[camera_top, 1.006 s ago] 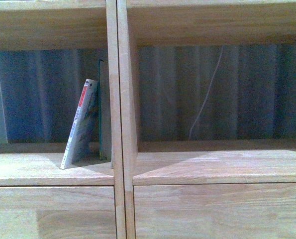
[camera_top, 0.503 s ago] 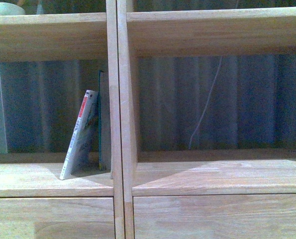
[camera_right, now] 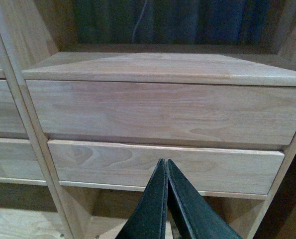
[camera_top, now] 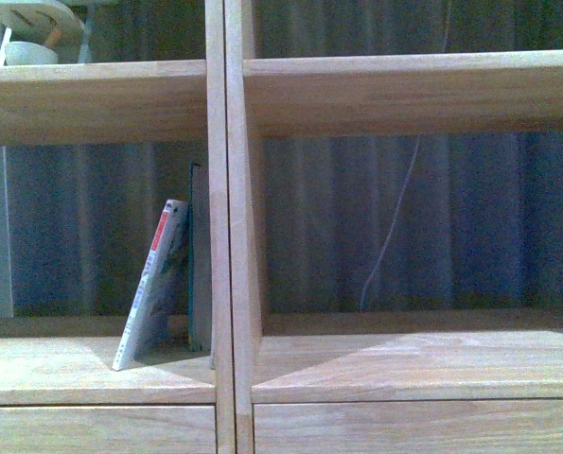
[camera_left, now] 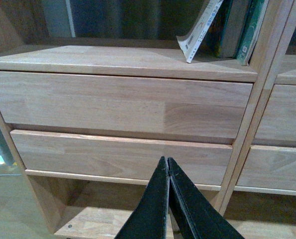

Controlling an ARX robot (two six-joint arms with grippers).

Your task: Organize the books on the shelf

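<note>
Here the light-wood bookcase [camera_top: 395,95] fills the front view. Its right compartment stands open; the left one holds a teal book [camera_top: 199,255] upright against the divider, the white paperback [camera_top: 153,284] leaning on it. Both the left pincer [camera_left: 167,169] and right pincer [camera_right: 166,172] are clenched, holding nothing, before the drawer fronts [camera_left: 123,107].

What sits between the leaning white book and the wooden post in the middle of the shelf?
A thin dark teal book stands upright between the leaning white paperback and the centre post. The front view shows this best.
</note>
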